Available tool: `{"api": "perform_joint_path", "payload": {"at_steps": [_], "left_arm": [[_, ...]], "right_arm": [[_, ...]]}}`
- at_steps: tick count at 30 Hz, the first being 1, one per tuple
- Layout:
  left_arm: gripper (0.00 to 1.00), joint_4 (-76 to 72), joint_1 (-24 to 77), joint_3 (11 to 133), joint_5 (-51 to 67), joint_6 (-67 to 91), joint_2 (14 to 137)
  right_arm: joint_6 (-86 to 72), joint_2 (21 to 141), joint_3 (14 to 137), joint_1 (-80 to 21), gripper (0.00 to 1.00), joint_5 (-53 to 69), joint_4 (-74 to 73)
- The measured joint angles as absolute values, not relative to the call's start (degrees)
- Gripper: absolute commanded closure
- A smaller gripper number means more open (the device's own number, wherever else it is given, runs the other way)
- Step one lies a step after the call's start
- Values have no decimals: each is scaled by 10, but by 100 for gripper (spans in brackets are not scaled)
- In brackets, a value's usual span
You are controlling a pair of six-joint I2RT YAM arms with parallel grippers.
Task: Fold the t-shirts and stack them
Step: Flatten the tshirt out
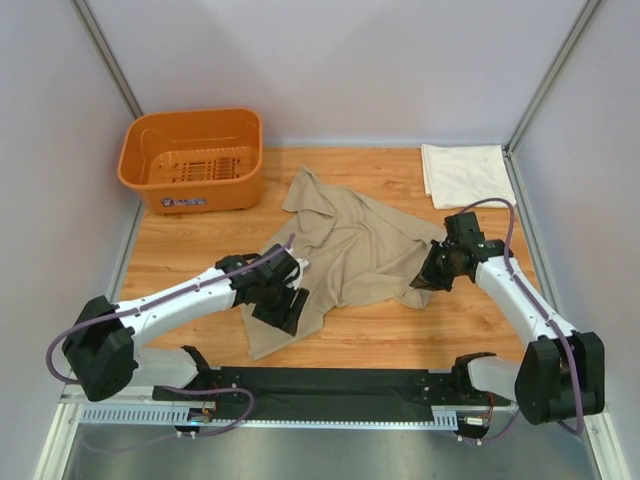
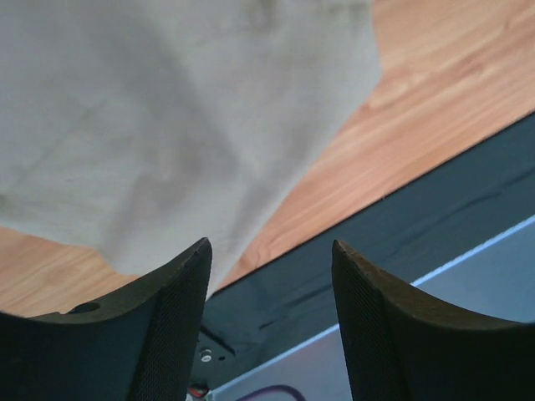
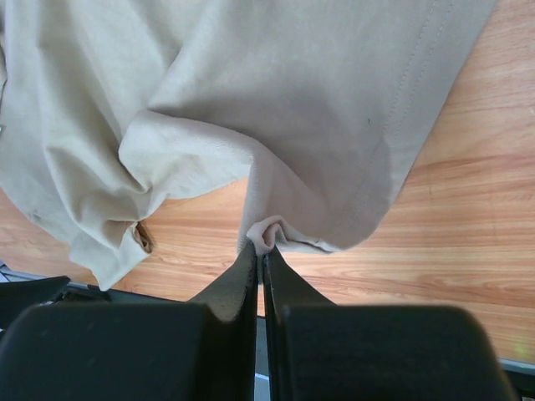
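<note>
Clamped tight on a fold of the tan t-shirt (image 3: 251, 100) with the right gripper (image 3: 259, 251). Spread wide, holding nothing, with the left gripper (image 2: 272, 246) at the shirt's near edge. Rumpled across the table (image 1: 200, 260); cream t-shirt (image 1: 465, 172) folded at far right corner.

- Tan shirt (image 1: 350, 245) sprawled over table centre; low passes there meet cloth.
- Orange basket (image 1: 190, 160) fills the 10 o'clock corner; a strip of bare wood lies between it and the shirt.
- Cream shirt (image 1: 462, 175), folded, at 1 o'clock by the wall.
- Left arm (image 1: 180, 295) bars 8 o'clock, right arm (image 1: 515, 295) 4 o'clock.
- Table (image 1: 400, 335) bare at 6 o'clock between them.
</note>
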State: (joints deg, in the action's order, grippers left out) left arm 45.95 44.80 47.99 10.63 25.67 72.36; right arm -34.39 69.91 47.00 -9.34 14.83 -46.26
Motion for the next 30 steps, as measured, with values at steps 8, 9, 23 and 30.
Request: {"api": "perform_joint_path", "payload": {"at_steps": [8, 9, 23, 30], "left_arm": [[43, 429, 574, 486, 26, 280, 820], [44, 429, 580, 488, 18, 280, 838], [100, 481, 611, 566, -75, 273, 934], [77, 554, 540, 740, -121, 198, 952]], "right_arm": [[-344, 655, 442, -93, 100, 160, -465], [-344, 651, 439, -93, 100, 160, -467], [-357, 600, 416, -93, 100, 166, -473], [-357, 606, 417, -93, 100, 166, -473]]}}
